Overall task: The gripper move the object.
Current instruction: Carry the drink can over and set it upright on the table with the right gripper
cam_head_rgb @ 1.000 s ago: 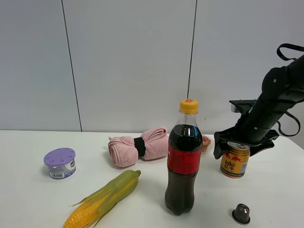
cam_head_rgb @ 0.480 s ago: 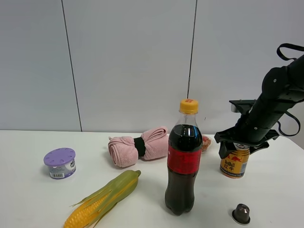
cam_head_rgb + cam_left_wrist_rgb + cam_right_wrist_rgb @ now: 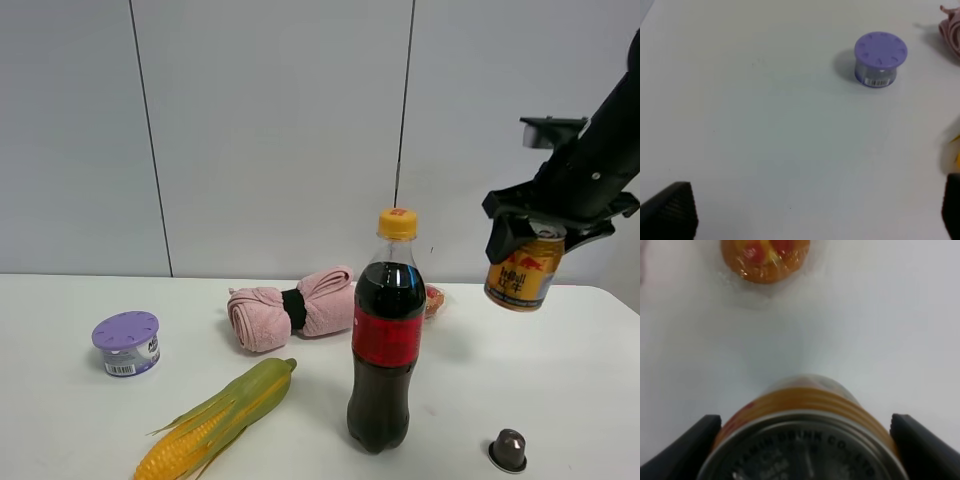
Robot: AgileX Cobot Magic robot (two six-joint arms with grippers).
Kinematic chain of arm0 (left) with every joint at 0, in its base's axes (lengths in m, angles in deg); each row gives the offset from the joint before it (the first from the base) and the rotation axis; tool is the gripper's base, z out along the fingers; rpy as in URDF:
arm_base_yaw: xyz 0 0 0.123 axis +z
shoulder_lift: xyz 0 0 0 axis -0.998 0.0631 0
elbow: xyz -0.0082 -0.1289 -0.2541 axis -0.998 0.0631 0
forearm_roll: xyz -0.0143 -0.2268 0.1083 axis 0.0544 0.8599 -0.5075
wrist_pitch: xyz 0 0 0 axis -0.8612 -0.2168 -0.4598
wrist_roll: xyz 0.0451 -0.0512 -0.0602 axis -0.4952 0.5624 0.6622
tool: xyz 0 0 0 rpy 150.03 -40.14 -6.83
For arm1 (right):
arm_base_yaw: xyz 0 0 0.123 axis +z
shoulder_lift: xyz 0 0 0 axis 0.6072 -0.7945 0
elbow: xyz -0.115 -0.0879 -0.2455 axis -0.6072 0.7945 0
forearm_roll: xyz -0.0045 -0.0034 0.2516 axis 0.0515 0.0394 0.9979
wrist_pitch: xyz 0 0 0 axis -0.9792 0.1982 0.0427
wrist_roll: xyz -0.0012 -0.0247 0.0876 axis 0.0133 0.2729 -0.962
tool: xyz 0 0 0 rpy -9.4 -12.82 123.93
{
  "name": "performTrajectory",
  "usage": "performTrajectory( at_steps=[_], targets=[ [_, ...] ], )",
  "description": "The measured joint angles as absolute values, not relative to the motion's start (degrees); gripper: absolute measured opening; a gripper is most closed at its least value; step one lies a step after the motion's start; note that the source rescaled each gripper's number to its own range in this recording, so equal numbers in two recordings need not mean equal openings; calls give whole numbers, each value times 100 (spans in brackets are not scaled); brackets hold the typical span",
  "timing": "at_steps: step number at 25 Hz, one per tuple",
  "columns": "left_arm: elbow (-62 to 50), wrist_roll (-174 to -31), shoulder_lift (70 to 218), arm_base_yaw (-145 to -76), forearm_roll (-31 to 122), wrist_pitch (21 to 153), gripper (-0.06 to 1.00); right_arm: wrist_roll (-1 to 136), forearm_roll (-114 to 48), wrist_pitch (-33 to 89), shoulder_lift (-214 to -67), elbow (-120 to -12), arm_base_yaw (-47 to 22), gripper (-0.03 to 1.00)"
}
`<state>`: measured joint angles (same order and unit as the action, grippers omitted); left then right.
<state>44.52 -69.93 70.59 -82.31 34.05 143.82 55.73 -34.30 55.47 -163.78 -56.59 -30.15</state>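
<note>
My right gripper (image 3: 538,230) is shut on the top of the gold Red Bull can (image 3: 523,274) and holds it tilted in the air, well above the white table at the right. In the right wrist view the can's silver top and gold rim (image 3: 807,440) fill the space between the two black fingers (image 3: 682,450). The left gripper's black fingertips (image 3: 670,210) sit wide apart at the frame corners of the left wrist view, open and empty over bare table, apart from the purple-lidded tub (image 3: 880,59).
A cola bottle (image 3: 385,340) stands at the front middle. A corn cob (image 3: 222,415), a pink rolled towel (image 3: 292,308), the purple-lidded tub (image 3: 127,343), a dark coffee capsule (image 3: 508,450) and a small orange wrapped item (image 3: 765,257) lie on the table (image 3: 590,380).
My right gripper closed on the can's top and lifted it off the table, up and slightly to the right. The can now hangs tilted in the air.
</note>
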Motion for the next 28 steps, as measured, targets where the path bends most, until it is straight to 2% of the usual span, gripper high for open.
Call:
performTrajectory(
  at_steps=[5,9,17,28],
  targets=[
    [4452,-6993,7059,-8231,3405,14382,100,5573,-3453,6399,-15587,-5869,-3015,1],
    [4452,-6993,7059,-8231,3405,14382,100,5651,-3484,7097,-15295,-6658,-2828,1],
    [4452,-6993,7059,-8231,3405,14382,100,5795,-3458,7587,-15562,-8363,-1606,1],
    [4452,-6993,7059,-8231,3405,14382,100,5849,-3470,7612,-17389,-9390,383,1]
  ],
)
